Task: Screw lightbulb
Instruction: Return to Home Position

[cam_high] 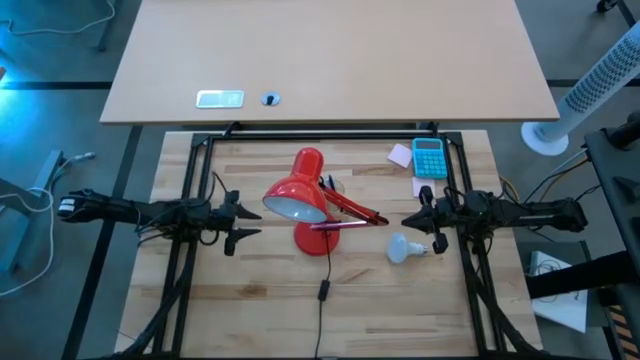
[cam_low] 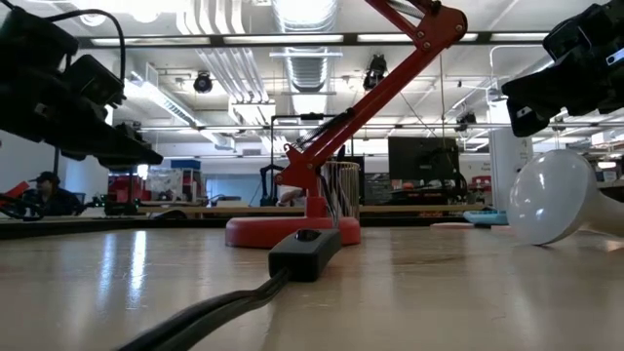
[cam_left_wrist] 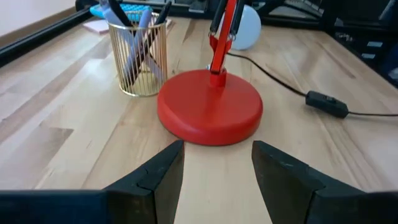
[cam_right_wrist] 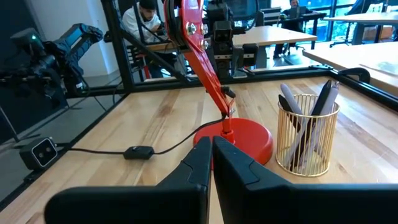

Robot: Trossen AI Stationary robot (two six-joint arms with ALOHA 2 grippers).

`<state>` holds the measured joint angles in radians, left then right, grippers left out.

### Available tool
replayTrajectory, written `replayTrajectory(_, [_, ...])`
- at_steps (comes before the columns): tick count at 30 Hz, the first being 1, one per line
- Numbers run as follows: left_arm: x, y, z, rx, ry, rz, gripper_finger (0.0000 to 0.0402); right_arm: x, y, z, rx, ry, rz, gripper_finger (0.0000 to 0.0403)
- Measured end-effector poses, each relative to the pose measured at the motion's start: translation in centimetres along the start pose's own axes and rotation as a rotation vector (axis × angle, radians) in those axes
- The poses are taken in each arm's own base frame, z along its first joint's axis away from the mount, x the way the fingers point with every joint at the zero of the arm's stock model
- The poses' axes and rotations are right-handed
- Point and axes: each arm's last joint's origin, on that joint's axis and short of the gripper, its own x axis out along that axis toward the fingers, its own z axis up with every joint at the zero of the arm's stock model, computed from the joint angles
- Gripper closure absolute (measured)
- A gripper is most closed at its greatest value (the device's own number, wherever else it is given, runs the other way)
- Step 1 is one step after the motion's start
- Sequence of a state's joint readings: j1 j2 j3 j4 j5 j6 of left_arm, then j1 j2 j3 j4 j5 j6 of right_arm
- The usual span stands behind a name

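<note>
The lightbulb (cam_high: 404, 249) is white and lies on its side on the wooden table, right of the red desk lamp (cam_high: 300, 197); it also shows in the low view (cam_low: 551, 195). The lamp's round base (cam_left_wrist: 210, 106) stands mid-table, and its cone shade hangs tipped toward the left. My left gripper (cam_high: 252, 221) hovers open left of the lamp, with its fingers (cam_left_wrist: 155, 177) aimed at the base and nothing between them. My right gripper (cam_high: 405, 222) is shut and hovers right of the lamp, just beyond the bulb, touching nothing.
A gold wire pen cup (cam_left_wrist: 138, 59) stands beside the lamp base on its far side. The lamp's black cord with its inline switch (cam_low: 307, 252) runs toward the near edge. A blue calculator (cam_high: 430, 157) and pink notes (cam_high: 400, 155) lie at the far right.
</note>
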<state>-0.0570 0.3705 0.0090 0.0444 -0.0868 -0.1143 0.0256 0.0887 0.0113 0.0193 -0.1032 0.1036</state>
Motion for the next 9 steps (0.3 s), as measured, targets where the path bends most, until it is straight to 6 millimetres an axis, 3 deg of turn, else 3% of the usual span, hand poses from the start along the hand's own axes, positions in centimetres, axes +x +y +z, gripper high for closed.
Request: replayTrajectory(9, [0.25,0.02,-0.34,0.004,0.04,0.005,0.0221,0.0,0.0,0.0,0.0,0.0,0.0,0.0394])
